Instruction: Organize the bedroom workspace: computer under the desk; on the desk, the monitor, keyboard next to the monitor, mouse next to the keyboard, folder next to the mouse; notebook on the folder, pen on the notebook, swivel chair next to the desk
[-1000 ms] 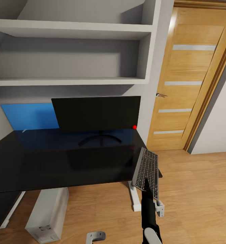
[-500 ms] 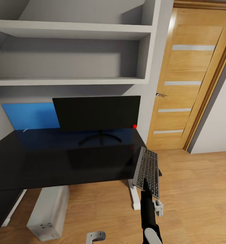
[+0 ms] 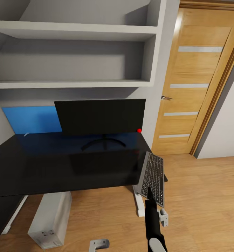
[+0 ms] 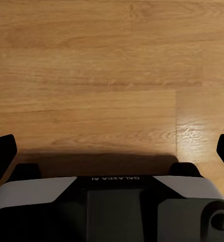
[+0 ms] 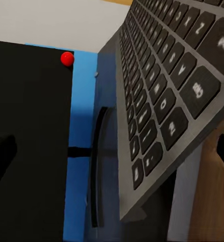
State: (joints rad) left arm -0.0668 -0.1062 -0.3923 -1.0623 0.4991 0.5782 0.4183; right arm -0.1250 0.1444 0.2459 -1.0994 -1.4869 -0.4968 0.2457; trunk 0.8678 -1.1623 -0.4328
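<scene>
Off the black table's (image 3: 61,168) right end, the right gripper (image 3: 149,190) is spread open at the tilted keyboard (image 3: 152,177); the left gripper (image 4: 112,151) hangs spread over the floor (image 4: 91,65).

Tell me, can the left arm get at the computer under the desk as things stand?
Probably yes. The left tool hangs open over bare wood floor, holding nothing. The computer stands on the floor below the desk edge on the robot's left, and nothing lies between them in the head view.

Grey keyboard (image 3: 152,178) tilted off the black desk's (image 3: 61,164) right corner; monitor (image 3: 101,116) upright.
</scene>
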